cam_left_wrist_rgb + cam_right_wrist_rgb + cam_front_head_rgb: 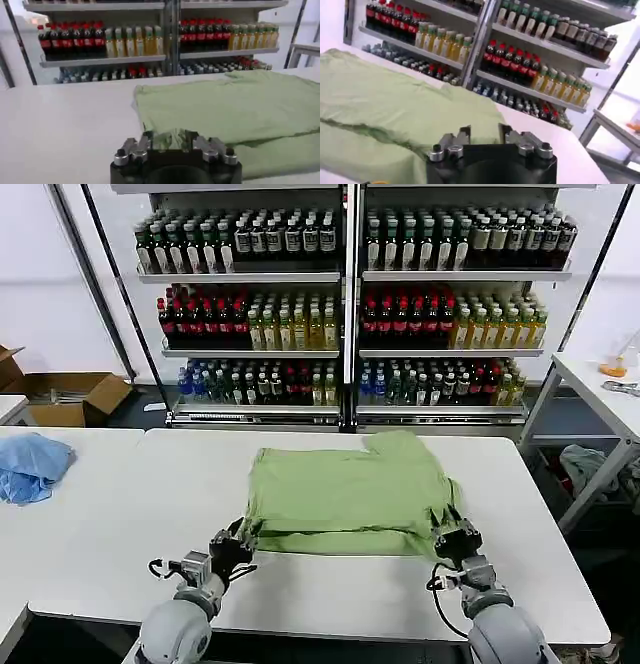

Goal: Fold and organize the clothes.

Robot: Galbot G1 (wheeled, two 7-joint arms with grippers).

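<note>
Shirt (350, 496): you are seeing it lying folded, mid-frame on the bench (120, 514).
Left end effector (236, 544): pinching the shirt's lower-left hem.
Right end effector (452, 536): pinching its lower-right hem.

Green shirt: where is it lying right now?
In the head view the green shirt lies partly folded on the middle of the white table, its near edge between the left hand and right hand, drink shelves behind.
</note>
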